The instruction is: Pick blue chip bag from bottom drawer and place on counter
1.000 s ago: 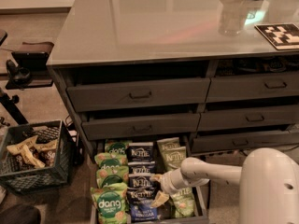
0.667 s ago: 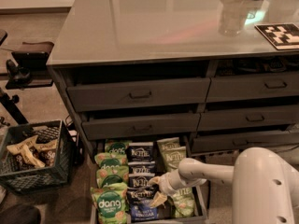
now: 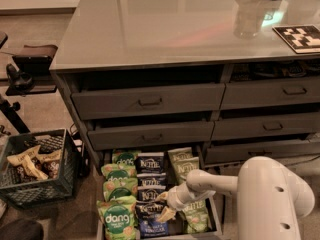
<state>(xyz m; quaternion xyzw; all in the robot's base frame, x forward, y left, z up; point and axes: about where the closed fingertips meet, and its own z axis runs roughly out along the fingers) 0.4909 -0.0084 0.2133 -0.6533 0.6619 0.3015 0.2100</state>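
Observation:
The bottom drawer [image 3: 216, 219] is pulled open at the cabinet's foot. It holds three columns of bags: bright green "dang" bags [image 3: 119, 215] on the left, navy blue Kettle chip bags [image 3: 150, 163] in the middle, olive-green bags [image 3: 181, 160] on the right. My gripper [image 3: 165, 206] reaches in from the right and sits low over the middle column, on a blue bag [image 3: 148, 210] near the front. My white arm [image 3: 270, 194] fills the lower right. The counter [image 3: 165, 24] is the glossy grey top above.
Two upper left drawers [image 3: 150, 101] stand slightly open above the bottom one. A black crate [image 3: 35, 166] with snack bags sits on the floor at left. A clear cup [image 3: 248, 19] and a black-and-white tag [image 3: 300, 36] lie on the counter's right side.
The gripper stays over the middle column of blue bags. My arm's white housing has come a little further left into view. The bags have not moved.

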